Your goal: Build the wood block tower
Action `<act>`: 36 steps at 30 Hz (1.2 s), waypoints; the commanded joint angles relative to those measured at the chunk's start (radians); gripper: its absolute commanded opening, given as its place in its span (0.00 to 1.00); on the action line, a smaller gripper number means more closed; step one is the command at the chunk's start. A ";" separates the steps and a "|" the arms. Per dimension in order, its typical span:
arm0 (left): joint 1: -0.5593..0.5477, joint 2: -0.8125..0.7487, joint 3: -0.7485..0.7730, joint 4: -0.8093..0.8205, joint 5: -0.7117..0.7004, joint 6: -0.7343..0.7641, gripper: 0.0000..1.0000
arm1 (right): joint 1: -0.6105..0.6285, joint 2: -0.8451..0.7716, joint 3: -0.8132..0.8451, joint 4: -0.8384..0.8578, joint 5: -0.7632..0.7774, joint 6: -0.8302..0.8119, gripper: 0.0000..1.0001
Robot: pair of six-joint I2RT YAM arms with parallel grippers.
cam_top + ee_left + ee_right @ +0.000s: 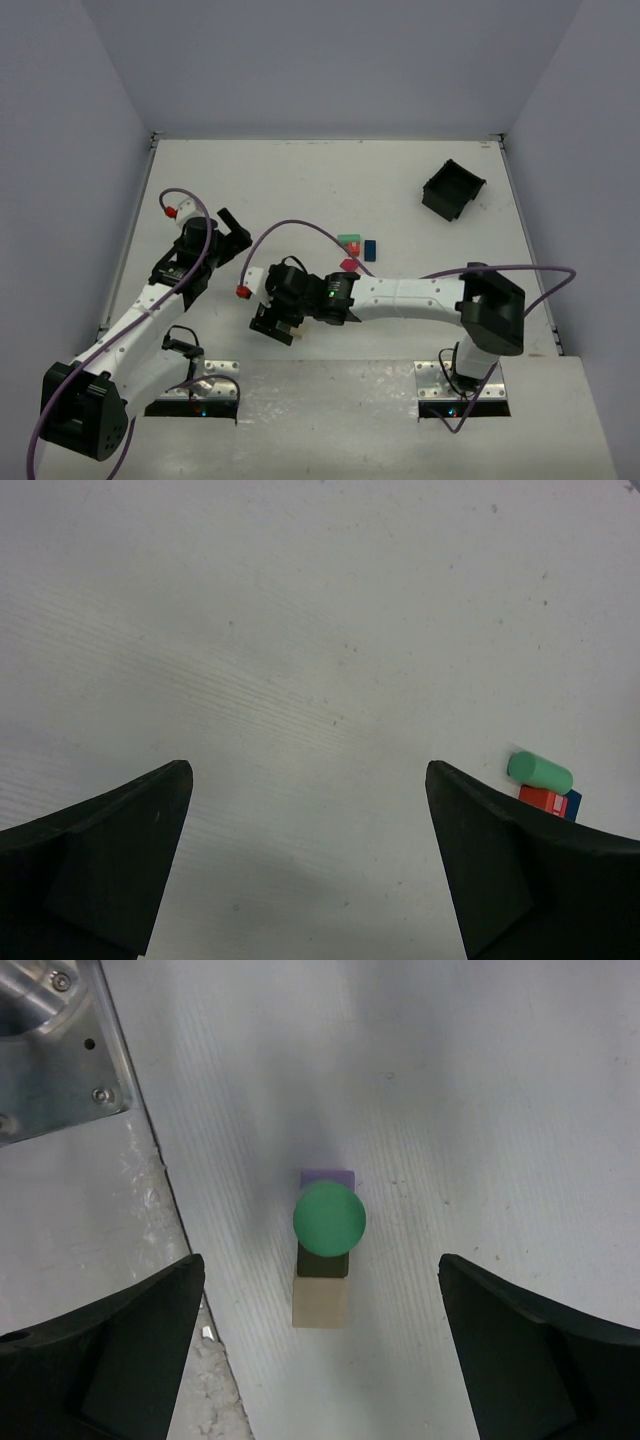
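Wood block tower [327, 1245], a green round-topped piece [329, 1217] between a tan block [320, 1305] and purple block [328, 1176], sits between the spread, empty fingers of your right gripper [320, 1263]; your left gripper [308, 768] is likewise released.

We see a green round wooden piece [329, 1217], a purple wooden block [328, 1177] and a tan wooden block [320, 1302] on the white tabletop [450, 1080]. Elsewhere we find a red wooden block [543, 800] and a black plastic bin [452, 189].
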 commanded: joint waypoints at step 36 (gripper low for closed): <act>0.004 0.040 -0.007 0.100 0.013 0.041 1.00 | -0.786 0.175 0.122 0.009 -0.278 -0.630 0.98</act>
